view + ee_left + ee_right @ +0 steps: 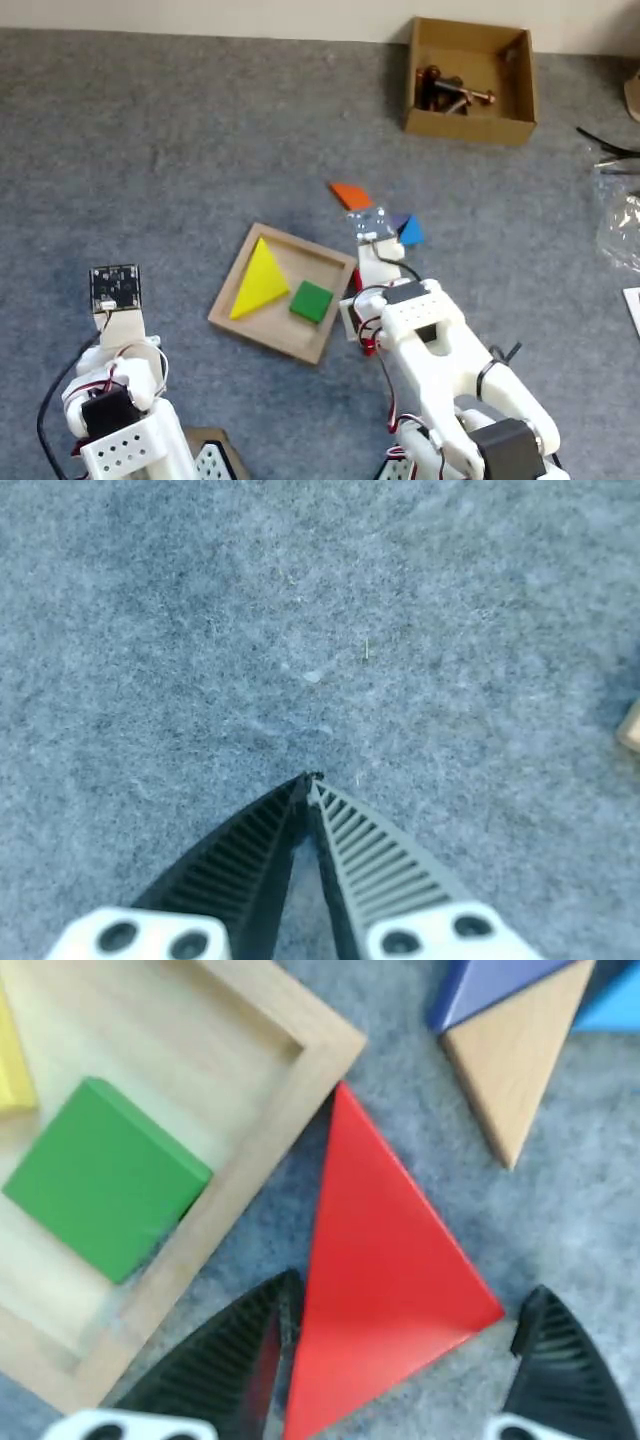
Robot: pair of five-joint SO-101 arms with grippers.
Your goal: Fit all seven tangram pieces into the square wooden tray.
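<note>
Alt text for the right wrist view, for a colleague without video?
The right gripper, open, straddles a red triangle lying on the grey felt just outside the wooden tray. Inside the tray sit a green square and the edge of a yellow piece; a tan triangle and a dark blue piece lie beyond.

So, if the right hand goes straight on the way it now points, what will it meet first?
Probably the red triangle, lying on the mat between the open fingers of the right hand, just outside the rim of the wooden tray. How high the hand is above it is unclear.
</note>
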